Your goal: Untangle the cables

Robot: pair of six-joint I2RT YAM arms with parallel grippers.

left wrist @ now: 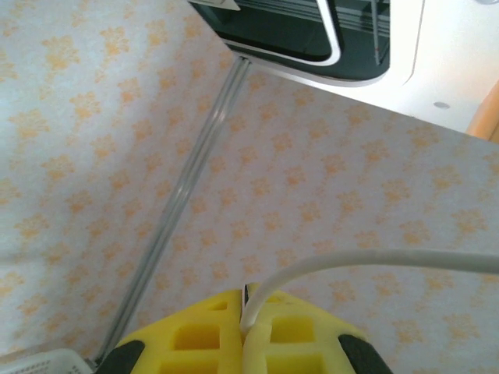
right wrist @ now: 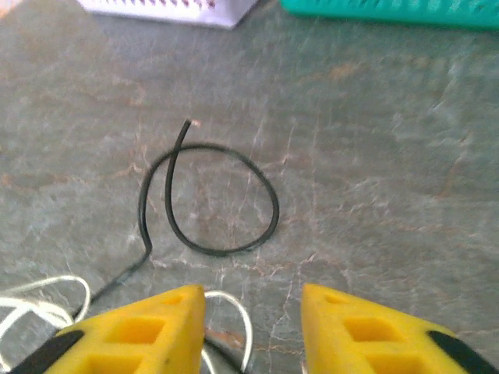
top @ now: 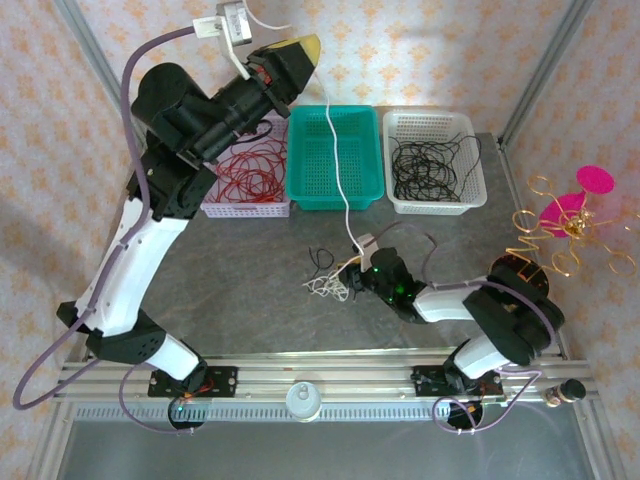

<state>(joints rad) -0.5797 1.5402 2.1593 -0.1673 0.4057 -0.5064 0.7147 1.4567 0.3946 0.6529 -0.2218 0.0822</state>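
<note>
Cables [top: 326, 280]: a small white-and-black clump on the table [top: 240, 290], near centre, just left of your right gripper [top: 350, 278]. Right fingers [right wrist: 156, 327] stand apart, low over the table. A black loop [right wrist: 210, 195] lies just beyond them, with white strands [right wrist: 39, 300] at their left. Your left gripper [top: 300, 48] is high at far centre, clamped on a white cable [top: 338, 170] that runs down across the green basket [top: 368, 198] to the clump.

Table: grey, stone-patterned. Walls [top: 430, 50]: orange floral paper.

Far row, left to right: lavender basket [top: 215, 208] with red cables [top: 250, 170]; green basket; white basket [top: 478, 190] with black cables [top: 430, 165]. Gold ornament [top: 560, 220] at right.
</note>
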